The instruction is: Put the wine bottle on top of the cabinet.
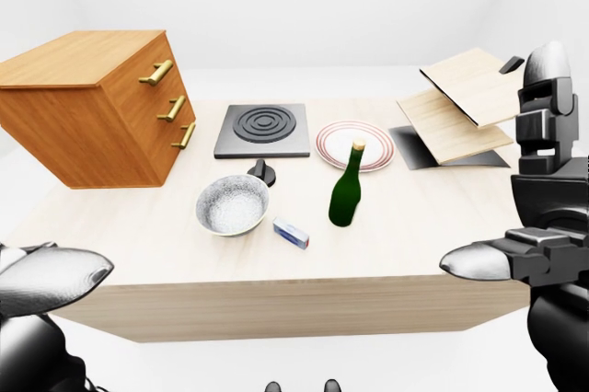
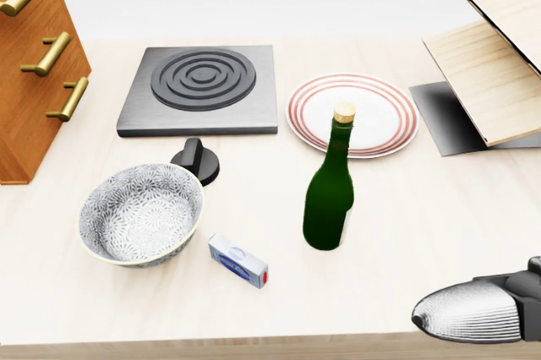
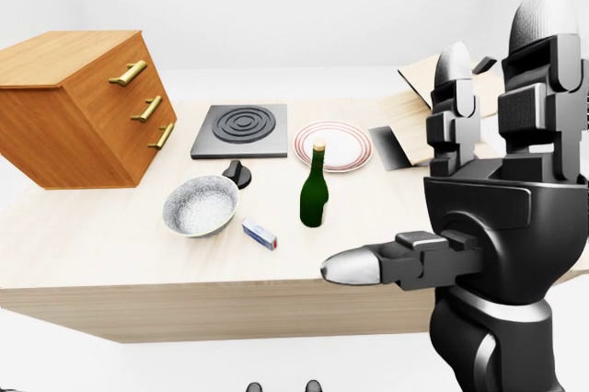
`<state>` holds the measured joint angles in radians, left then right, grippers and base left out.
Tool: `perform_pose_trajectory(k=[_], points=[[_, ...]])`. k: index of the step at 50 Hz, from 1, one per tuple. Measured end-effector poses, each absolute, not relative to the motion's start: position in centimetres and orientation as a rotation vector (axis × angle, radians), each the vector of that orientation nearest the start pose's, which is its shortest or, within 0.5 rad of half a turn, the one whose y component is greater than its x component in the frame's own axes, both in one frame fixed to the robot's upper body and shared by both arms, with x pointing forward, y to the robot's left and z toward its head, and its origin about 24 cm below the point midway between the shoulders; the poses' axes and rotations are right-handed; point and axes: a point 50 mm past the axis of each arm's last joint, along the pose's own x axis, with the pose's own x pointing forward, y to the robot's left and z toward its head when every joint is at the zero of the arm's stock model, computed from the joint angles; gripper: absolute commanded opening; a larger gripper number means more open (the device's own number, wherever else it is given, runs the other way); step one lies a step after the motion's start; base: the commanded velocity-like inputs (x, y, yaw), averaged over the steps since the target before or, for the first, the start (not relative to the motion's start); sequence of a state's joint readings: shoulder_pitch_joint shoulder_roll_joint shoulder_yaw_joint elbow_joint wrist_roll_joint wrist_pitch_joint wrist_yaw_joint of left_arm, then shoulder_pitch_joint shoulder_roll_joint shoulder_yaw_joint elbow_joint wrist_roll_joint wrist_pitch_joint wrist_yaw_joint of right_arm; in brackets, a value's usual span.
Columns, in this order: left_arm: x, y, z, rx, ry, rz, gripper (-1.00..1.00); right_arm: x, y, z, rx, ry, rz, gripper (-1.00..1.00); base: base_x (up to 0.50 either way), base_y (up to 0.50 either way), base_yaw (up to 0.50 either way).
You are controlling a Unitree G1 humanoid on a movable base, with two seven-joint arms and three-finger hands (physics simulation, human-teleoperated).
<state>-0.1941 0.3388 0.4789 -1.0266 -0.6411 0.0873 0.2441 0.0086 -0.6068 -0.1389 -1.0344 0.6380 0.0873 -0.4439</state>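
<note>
Bottle (image 2: pixel 329 191) upright on table (image 2: pixel 439 208) btwn bowl (image 2: pixel 141 212) and plate (image 2: pixel 353 112), untouched; right hand (image 3: pixel 497 190) raised, fingers spread apart; left hand (image 1: pixel 46 282) state unclear.

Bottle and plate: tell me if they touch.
Apart. In the left-eye view, bare table shows between the bottle's base and the plate's rim; only the bottle's neck overlaps the plate.

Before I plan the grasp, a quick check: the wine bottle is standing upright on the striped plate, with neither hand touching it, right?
Not quite. The wine bottle stands upright on the bare table, just below the striped plate, as the head view shows. Neither the left hand nor the right hand touches it.
</note>
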Motion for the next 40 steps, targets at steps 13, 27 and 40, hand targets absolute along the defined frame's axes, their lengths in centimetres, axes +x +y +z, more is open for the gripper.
perform_pose_trajectory(k=[13, 27, 40], points=[[13.32, 21.25, 29.75, -0.215, -1.205, 0.059, 1.00, 15.86, -17.64, 25.69, 0.161, -0.748, 0.081, 1.00, 0.49, 0.00, 0.00], [13.32, 21.19, 29.92, -0.199, -1.227, 0.060, 1.00, 15.85, -17.58, 25.74, 0.172, -0.765, 0.079, 1.00, 0.50, 0.00, 0.00], [13.25, 21.02, 29.92, -0.179, -1.242, 0.062, 1.00, 15.78, -17.54, 25.76, 0.160, -0.769, 0.084, 1.00, 0.15, 0.02, 0.00]])
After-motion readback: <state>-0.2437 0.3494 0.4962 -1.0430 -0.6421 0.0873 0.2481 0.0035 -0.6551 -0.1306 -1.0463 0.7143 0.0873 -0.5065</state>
